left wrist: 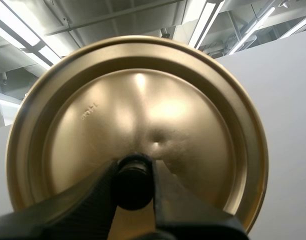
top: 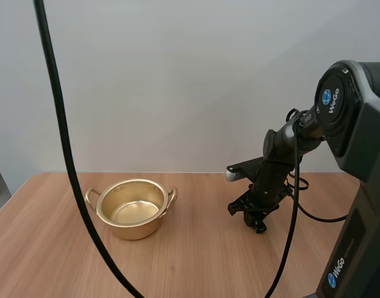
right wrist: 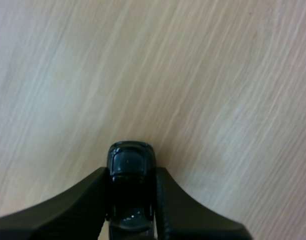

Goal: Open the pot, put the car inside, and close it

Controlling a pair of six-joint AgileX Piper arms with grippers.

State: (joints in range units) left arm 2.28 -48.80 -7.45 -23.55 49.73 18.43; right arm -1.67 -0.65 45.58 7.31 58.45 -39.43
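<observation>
Pot [top: 131, 230], golden and with its lid off, stands on the left half of the wooden table [top: 196, 261], well back from the near edge and short of the far one, its two loop handles pointing left and right and its bowl bare inside. The lid [left wrist: 138, 100] is up in my left gripper [left wrist: 134, 172], whose two black fingers are clamped on the dark knob [left wrist: 133, 187] so that the lid's domed face fills the space beyond them. Right of the pot lies a broad stretch of bare wood with nothing on it, leaving free room between the pot's right handle and my right gripper [top: 255, 220]. That arm [top: 280, 155] reaches forward from the right and bends steeply down at the wrist, gripper low over the table. Its fingers pinch the small black car [right wrist: 130, 165] by its sides, nose outward; whether the car touches the wood I cannot tell.
</observation>
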